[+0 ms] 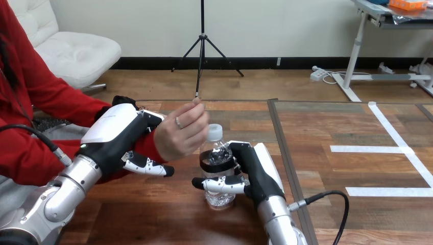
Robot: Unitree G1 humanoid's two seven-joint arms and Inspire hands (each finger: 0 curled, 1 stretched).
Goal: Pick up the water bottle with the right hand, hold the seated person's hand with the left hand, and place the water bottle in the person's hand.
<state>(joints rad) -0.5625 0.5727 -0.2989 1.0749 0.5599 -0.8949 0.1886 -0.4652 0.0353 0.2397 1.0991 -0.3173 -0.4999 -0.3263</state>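
Wooden table (153, 214), one, beneath the items below. Robot hands: two. Left hand (115, 135): fingers above and thumb below, curled round the person's wrist (147, 148) at the red sleeve. Person's hand (178, 132): one, raised, its fingertips just beside the bottle's white cap. Water bottle (219, 153): one, clear, upright, near the table's middle; whether its base rests on the wood cannot be told. Right hand (255, 171): wrapped round the bottle's body, thumb across the front.
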